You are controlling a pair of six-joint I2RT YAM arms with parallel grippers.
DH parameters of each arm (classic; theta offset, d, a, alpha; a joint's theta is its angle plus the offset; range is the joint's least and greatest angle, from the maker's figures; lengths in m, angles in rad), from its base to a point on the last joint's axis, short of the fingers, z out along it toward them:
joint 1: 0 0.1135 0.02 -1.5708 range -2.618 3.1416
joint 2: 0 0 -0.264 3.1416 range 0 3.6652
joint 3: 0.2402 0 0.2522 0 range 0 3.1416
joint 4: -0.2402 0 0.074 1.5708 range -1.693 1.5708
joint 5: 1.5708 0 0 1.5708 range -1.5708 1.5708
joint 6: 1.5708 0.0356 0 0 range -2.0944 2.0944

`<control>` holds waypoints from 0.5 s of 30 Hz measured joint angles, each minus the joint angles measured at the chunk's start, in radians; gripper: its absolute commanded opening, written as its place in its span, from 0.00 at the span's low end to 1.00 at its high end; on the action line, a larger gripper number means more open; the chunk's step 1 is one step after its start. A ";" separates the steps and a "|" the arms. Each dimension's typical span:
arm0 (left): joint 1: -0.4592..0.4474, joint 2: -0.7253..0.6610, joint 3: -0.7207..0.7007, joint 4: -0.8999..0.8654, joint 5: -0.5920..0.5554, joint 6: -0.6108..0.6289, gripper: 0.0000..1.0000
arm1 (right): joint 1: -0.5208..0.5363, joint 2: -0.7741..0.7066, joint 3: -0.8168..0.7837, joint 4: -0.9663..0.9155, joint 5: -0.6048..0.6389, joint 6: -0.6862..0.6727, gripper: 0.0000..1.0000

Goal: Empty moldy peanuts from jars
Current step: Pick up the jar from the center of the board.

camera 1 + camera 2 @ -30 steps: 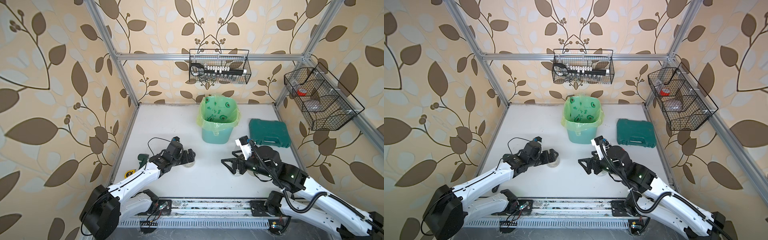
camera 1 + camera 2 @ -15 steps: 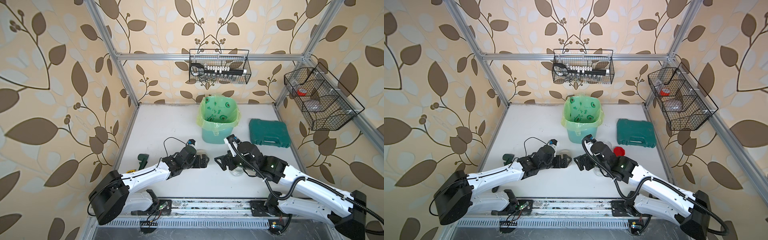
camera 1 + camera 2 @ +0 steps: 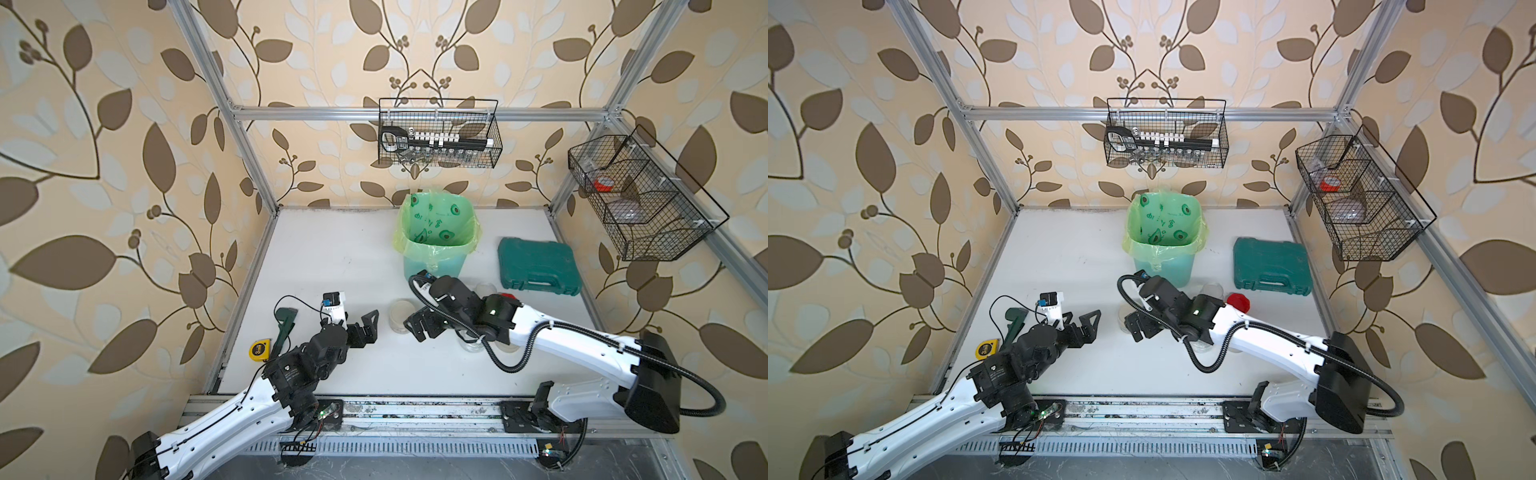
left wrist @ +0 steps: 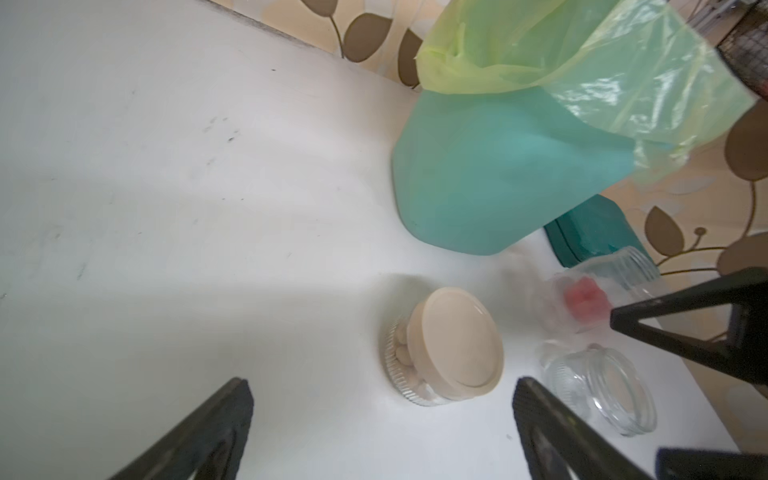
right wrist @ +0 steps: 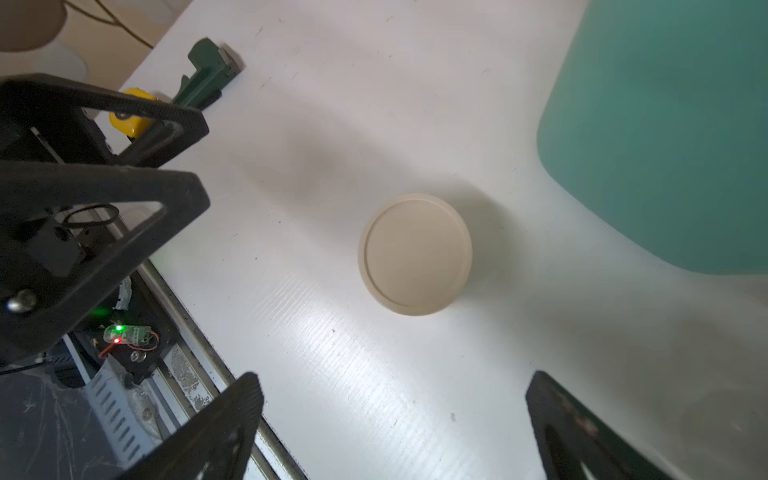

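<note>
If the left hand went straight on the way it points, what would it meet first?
Probably the beige-lidded jar, which stands on the table straight ahead of the open left hand; depth is unclear.

You've got a clear glossy glass jar [image 4: 415,395] with a ribbed wall, its lid [image 4: 455,340] matt beige plastic. Your bin [image 4: 498,174] looks smooth matt plastic, its liner [image 4: 602,62] thin shiny film. The table [image 5: 332,374] under them is white, finely ribbed, with a soft sheen.

White table [image 3: 332,257] bears bin [image 3: 432,264], toolcase [image 3: 538,266], jars [image 3: 401,316], wrench [image 3: 284,328], tape measure [image 3: 259,349].
</note>
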 measured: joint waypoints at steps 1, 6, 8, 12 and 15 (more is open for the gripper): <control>0.000 0.000 -0.001 -0.013 -0.016 -0.002 0.99 | 0.013 0.040 0.019 -0.004 0.003 0.000 0.99; 0.000 0.000 -0.001 -0.048 -0.047 -0.006 0.99 | 0.045 0.185 0.080 -0.014 0.023 0.005 0.99; 0.000 -0.005 -0.001 -0.061 -0.052 -0.006 0.99 | 0.045 0.220 0.098 -0.022 0.034 0.008 0.99; 0.000 -0.035 -0.001 -0.072 -0.069 -0.006 0.99 | 0.044 0.276 0.146 -0.033 0.058 0.016 0.99; 0.000 -0.051 -0.001 -0.080 -0.073 -0.006 0.99 | 0.040 0.319 0.188 -0.045 0.076 0.024 0.99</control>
